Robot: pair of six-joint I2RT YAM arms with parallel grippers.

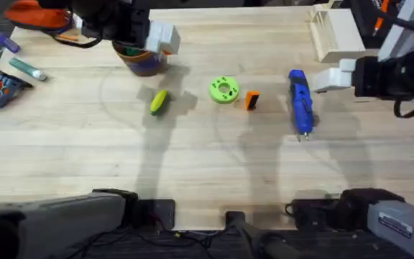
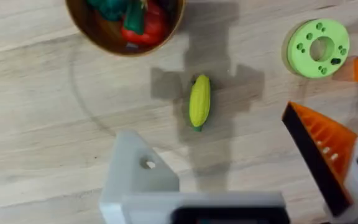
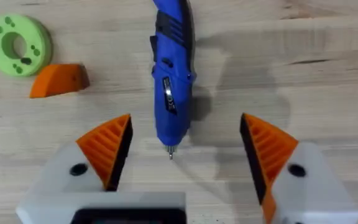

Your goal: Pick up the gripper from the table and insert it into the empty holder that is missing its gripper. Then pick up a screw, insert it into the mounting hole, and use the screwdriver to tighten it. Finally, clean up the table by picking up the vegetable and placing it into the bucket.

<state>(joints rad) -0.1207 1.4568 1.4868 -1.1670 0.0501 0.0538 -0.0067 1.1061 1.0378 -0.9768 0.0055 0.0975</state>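
The left arm reaches up the table's left side, its left gripper (image 2: 229, 168) hanging above the bucket (image 1: 144, 63) near the far edge. This gripper is spread wide, holding nothing; one side is the empty holder (image 2: 138, 171), a bare white mount, and the other carries an orange ribbed finger. In the left wrist view the vegetable (image 2: 199, 101), yellow with a green end, lies flat on bare wood just beside the bucket, which holds red and green toys. The right arm comes in from the right edge, its right gripper (image 3: 185, 149) open with both orange fingers apart, hovering over the tip end of the screwdriver (image 1: 300, 102), which lies lengthwise right of centre. The gripper (image 1: 251, 100), the loose orange piece, rests just beside a green ring dish (image 1: 223, 90) at mid-table. The wooden table (image 1: 192, 173) lies open between these things and the near edge.
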